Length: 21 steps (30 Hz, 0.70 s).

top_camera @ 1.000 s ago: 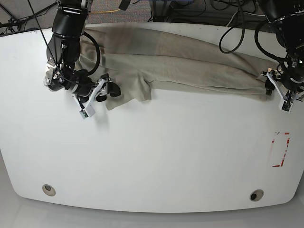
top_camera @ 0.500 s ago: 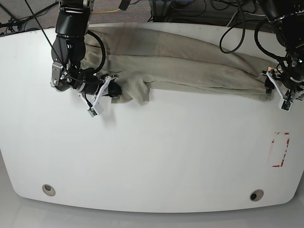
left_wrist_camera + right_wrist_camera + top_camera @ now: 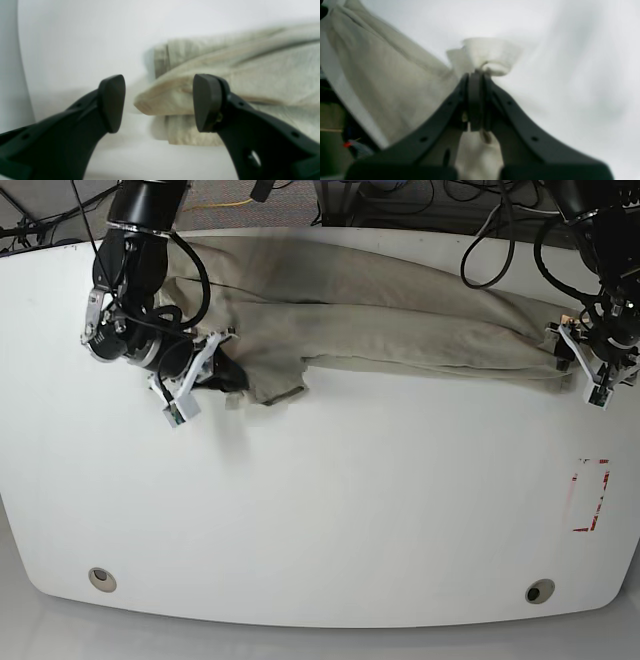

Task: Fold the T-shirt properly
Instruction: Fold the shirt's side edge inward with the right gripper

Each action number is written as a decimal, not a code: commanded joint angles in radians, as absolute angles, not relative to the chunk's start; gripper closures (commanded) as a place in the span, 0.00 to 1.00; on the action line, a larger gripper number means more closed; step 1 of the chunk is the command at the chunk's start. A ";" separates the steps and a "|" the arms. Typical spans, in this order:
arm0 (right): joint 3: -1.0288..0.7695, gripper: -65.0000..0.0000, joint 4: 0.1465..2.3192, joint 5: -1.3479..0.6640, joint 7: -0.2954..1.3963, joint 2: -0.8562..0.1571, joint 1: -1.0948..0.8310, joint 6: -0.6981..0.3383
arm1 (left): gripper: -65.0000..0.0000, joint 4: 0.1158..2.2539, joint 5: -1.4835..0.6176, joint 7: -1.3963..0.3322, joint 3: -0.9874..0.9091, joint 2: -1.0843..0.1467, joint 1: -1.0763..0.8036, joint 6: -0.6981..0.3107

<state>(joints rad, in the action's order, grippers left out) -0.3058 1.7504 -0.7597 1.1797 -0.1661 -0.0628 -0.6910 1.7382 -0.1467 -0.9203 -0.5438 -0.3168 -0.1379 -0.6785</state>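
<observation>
The beige T-shirt point(image 3: 380, 320) lies bunched in a long band across the far half of the white table point(image 3: 330, 510). In the base view, at the shirt's left end, my right gripper point(image 3: 228, 372) is shut on a fold of the cloth. The right wrist view shows its jaws point(image 3: 475, 82) pressed together with a puff of T-shirt point(image 3: 382, 75) pinched at the tips. My left gripper point(image 3: 563, 350) stands open at the shirt's right end. In the left wrist view the T-shirt point(image 3: 250, 82) has a folded corner lying between the spread fingers of the left gripper point(image 3: 158, 102), untouched.
A red-marked rectangle point(image 3: 590, 495) sits near the table's right edge. Two round holes point(image 3: 101, 578) point(image 3: 540, 591) are near the front edge. Cables point(image 3: 480, 220) hang behind the table's far edge.
My right gripper has risen a little and shut on the shirt's left fold. The left gripper has shifted a little toward the back, still open.
</observation>
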 commanded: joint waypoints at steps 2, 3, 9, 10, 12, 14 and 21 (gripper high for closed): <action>-0.343 1.00 1.856 -0.871 1.167 -0.191 -0.151 -0.698 | 0.41 1.753 -0.151 -0.901 -0.550 -0.334 -0.127 -0.674; -0.355 1.00 1.876 -0.888 1.167 -0.200 -0.174 -0.698 | 0.41 1.753 -0.151 -0.901 -0.549 -0.334 -0.127 -0.674; -0.450 1.00 1.962 -1.000 1.167 -0.232 -0.329 -0.698 | 0.41 1.751 -0.150 -0.901 -0.539 -0.312 -0.142 -0.674; -0.460 1.00 1.962 -1.009 1.167 -0.234 -0.340 -0.698 | 0.41 1.750 -0.150 -0.901 -0.535 -0.311 -0.142 -0.674; -0.473 1.00 1.963 -1.021 1.167 -0.237 -0.363 -0.698 | 0.41 1.747 -0.150 -0.901 -0.516 -0.309 -0.140 -0.673; -0.496 1.00 1.963 -1.021 1.167 -0.239 -0.394 -0.698 | 0.41 1.745 -0.150 -0.901 -0.507 -0.309 -0.145 -0.671; -0.582 1.00 1.963 -1.023 1.168 -0.251 -0.466 -0.698 | 0.41 1.745 -0.150 -0.901 -0.506 -0.308 -0.147 -0.671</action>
<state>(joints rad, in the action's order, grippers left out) -0.5644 1.9450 -0.9985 1.1866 -0.2390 -0.4553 -0.6922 1.7306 -0.1417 -0.9199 -0.5014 -0.2913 -0.1558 -0.6743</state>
